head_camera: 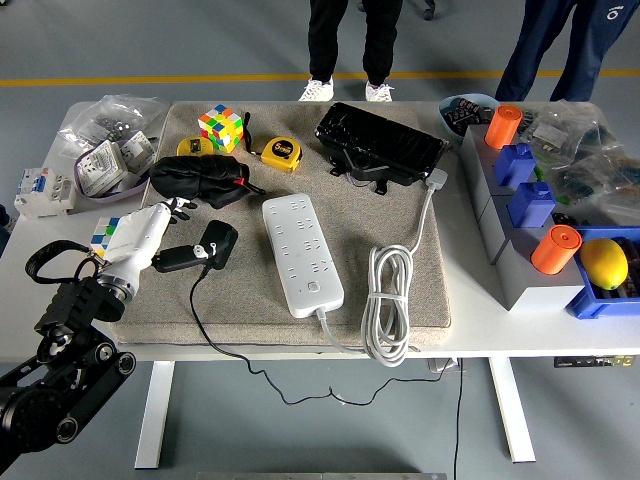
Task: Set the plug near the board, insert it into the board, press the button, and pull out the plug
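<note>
Well, plug (pixel 205 246) w/ left robot hand (pixel 150 232), board (pixel 300 252) apart.

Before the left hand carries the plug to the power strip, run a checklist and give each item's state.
1. Plug held: the left hand appears open beside the black plug, not closed on it. Not yet.
2. Power strip lies flat on the mat, sockets up. Ok.
3. Path from plug to strip is free of other things. Ok.
4. Plug's black cable trails loose over the table edge, not snagged. Ok.
5. Plug prongs facing the sockets: hidden. Cannot tell.
6. Right hand: not in view. Cannot tell.
</note>
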`<state>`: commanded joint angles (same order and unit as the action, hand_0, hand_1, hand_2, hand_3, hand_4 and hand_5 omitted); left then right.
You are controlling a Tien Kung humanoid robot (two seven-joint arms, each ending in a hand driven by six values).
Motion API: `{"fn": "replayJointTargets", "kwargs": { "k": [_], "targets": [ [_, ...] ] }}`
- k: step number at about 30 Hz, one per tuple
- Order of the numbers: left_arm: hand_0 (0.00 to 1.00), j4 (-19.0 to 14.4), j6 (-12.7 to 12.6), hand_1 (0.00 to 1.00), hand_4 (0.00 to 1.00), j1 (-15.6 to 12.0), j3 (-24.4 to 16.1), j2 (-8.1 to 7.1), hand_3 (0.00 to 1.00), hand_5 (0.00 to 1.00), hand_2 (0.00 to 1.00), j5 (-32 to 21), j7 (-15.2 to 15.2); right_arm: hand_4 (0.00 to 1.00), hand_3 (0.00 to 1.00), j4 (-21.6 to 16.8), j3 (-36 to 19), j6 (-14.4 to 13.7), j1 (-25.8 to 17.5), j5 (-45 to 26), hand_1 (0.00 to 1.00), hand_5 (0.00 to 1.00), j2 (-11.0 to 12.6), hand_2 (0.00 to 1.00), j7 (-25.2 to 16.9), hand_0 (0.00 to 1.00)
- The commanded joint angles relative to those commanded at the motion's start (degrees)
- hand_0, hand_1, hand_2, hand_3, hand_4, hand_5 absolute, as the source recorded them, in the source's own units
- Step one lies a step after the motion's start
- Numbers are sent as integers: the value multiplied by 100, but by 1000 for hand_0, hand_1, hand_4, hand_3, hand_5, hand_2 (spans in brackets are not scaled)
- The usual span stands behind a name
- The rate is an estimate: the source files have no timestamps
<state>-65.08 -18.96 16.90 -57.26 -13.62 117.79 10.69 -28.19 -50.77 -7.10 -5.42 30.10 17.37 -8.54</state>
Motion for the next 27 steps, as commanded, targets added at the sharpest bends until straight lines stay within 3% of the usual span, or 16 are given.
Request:
{"fn": "replayJointTargets", "kwargs": {
  "k": [18, 19, 24, 25, 27],
  "targets": [
    [620, 633, -90, 626, 998, 462, 492, 142, 749, 714, 643, 78, 52, 650, 543, -4, -21, -15, -1, -3, 635, 158, -9, 602, -26, 630],
    [528, 654, -96, 571, 998, 477, 503, 147, 699, 655, 582, 84, 52, 649, 543, -5, -21, -15, 1, -3, 634, 158, -8, 602, -28, 629],
    [528, 745, -168, 571, 998, 529, 570, 174, 699, 655, 582, 59, 27, 649, 543, -6, -36, -20, 5, 2, 634, 158, -13, 602, -38, 629],
    [419, 754, -192, 465, 998, 533, 582, 177, 640, 514, 484, 46, 15, 649, 542, -5, -39, -22, 5, 4, 634, 157, -12, 601, -40, 629],
    [419, 744, -232, 465, 998, 533, 613, 175, 640, 514, 484, -11, 26, 649, 542, -6, -38, -24, 3, 3, 634, 157, -11, 601, -43, 629]
  ]
}}
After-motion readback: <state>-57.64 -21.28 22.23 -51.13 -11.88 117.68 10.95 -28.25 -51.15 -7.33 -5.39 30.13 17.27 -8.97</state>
